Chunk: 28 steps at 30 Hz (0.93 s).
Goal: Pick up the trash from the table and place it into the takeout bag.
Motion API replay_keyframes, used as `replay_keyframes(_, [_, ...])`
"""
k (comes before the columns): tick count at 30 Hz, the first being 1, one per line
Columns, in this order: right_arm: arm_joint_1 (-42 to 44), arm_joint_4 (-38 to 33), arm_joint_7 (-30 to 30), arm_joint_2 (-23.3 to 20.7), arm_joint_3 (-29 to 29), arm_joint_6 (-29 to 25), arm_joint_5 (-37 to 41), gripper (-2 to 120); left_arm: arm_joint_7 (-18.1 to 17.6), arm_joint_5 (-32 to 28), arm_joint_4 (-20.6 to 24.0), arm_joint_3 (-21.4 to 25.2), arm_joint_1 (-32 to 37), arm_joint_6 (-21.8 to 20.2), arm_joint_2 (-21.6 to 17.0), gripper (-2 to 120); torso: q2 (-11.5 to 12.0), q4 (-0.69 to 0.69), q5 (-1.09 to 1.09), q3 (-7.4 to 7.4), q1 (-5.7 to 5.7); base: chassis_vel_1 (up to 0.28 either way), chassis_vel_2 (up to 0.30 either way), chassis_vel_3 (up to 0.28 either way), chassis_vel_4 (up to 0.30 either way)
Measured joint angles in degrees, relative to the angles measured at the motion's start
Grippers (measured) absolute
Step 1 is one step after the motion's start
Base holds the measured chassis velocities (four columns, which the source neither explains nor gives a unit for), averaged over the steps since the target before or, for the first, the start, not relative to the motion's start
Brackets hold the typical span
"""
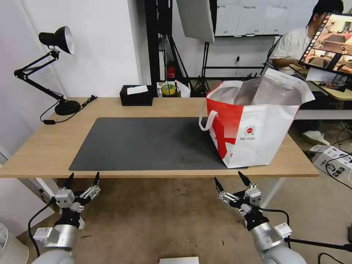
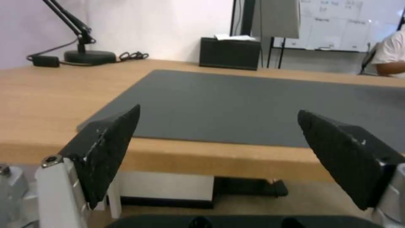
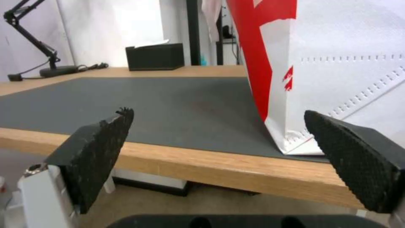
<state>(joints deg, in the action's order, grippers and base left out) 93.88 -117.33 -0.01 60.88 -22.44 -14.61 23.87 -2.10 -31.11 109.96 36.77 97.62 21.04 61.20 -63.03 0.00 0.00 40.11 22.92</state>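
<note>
The takeout bag (image 1: 256,135), a red-and-white tote with a foil lining, stands open on the right end of the table (image 1: 47,146), partly on the dark grey mat (image 1: 146,143). The trash is out of view; the mat's surface is bare. My left gripper (image 1: 83,178) hangs open below the table's front edge at the left, facing the mat (image 2: 253,104). On the right, below the same edge, my right gripper (image 1: 229,179) is open too, just in front of the bag's near corner (image 3: 337,63). Nothing is between either gripper's fingers.
A black desk lamp (image 1: 67,107) stands at the table's far left, a black tissue box (image 1: 136,96) at the back middle, a tape roll (image 1: 168,89) behind it. A person sits at another desk at the back right. Cardboard boxes (image 1: 332,157) lie on the floor to the right.
</note>
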Motion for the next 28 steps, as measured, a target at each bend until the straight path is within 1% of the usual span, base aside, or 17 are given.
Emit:
replay_keyframes(3, [0.0, 0.0, 0.0, 0.0, 0.0, 0.0, 0.0, 100, 0.57, -0.23, 0.0, 0.02, 0.18, -0.01, -0.34, 100, 0.0, 0.0, 0.0, 0.0, 0.0, 0.0, 0.0, 0.0, 0.0])
replay_keyframes(28, [0.0, 0.0, 0.0, 0.0, 0.0, 0.0, 0.0, 100, 0.57, -0.43, 0.06, -0.14, -0.08, -0.28, -0.52, 100, 0.0, 0.0, 0.0, 0.0, 0.0, 0.0, 0.0, 0.0, 0.0])
